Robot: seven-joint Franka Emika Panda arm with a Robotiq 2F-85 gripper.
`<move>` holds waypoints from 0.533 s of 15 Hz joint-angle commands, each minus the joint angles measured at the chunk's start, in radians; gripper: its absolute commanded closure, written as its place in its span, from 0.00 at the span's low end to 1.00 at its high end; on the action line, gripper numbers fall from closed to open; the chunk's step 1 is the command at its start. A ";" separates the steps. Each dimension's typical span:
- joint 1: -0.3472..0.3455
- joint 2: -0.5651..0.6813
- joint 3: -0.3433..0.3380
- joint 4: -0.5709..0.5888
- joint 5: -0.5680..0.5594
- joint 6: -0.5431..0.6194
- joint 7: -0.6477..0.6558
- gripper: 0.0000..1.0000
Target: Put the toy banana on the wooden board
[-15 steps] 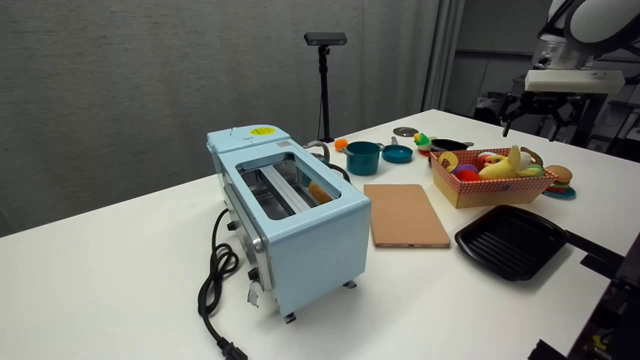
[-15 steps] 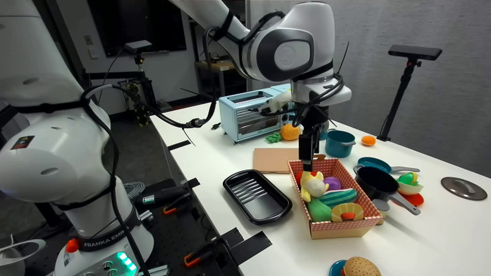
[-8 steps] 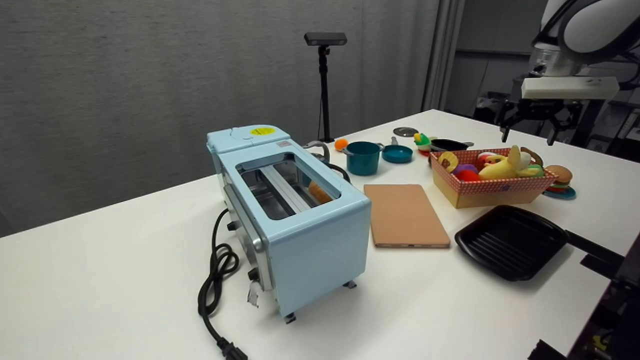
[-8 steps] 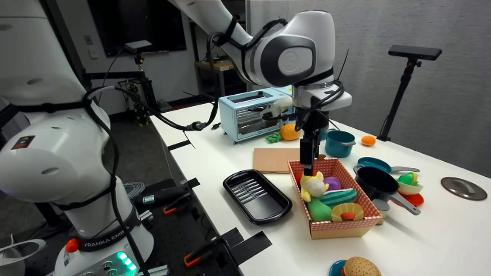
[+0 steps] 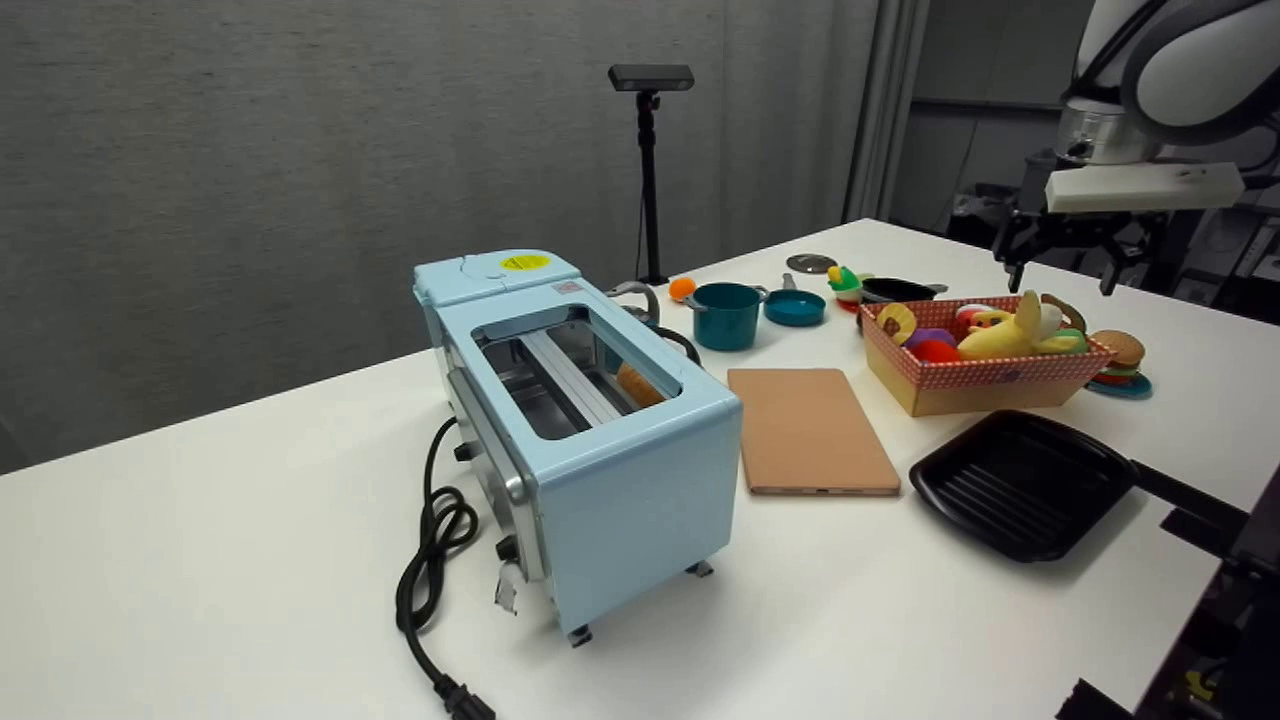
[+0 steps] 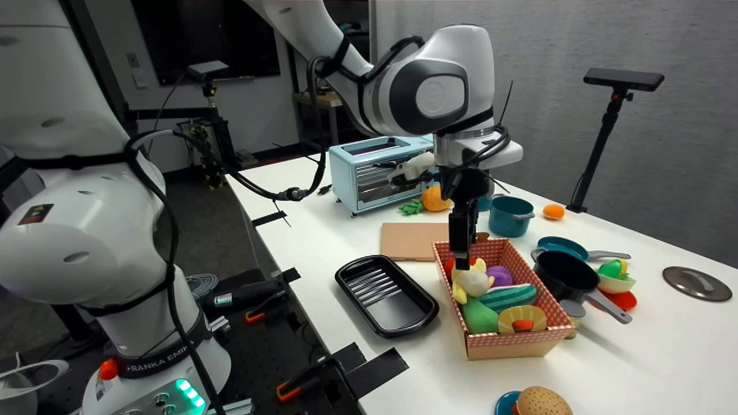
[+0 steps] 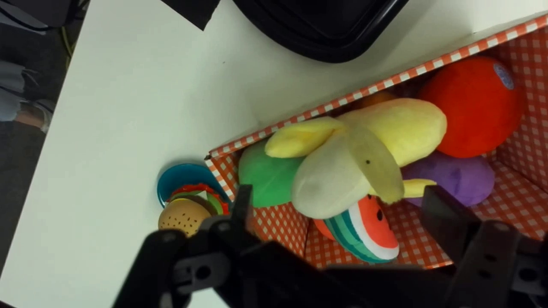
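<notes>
Clearly, we saw the gripper [image 5: 1062,281] above the checked basket [image 5: 980,397], its two fingers [image 7: 244,205] standing well apart. Inside the basket we found the toy banana [image 7: 364,149], half peeled, lying on top among a red toy [image 7: 475,107], a purple toy [image 7: 460,179] and a green toy [image 7: 269,182], just beside a watermelon slice [image 7: 374,229]. We saw the wooden board [image 5: 815,430] flat on the table [image 5: 250,550], between the basket and the toaster oven [image 5: 640,500], near a black pan [image 5: 1030,490].

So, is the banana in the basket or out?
In. The wrist view shows the toy banana lying inside the checked basket. The open claw above isn't gripping it.
</notes>
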 commanded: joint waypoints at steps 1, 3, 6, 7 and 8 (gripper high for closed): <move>0.022 -0.001 -0.025 -0.022 -0.011 0.064 0.021 0.00; 0.023 0.008 -0.027 -0.021 0.007 0.095 0.001 0.00; 0.023 0.023 -0.031 -0.021 0.031 0.144 -0.024 0.00; 0.023 0.031 -0.032 -0.019 0.033 0.157 -0.026 0.00; 0.023 0.041 -0.034 -0.016 0.027 0.169 -0.022 0.00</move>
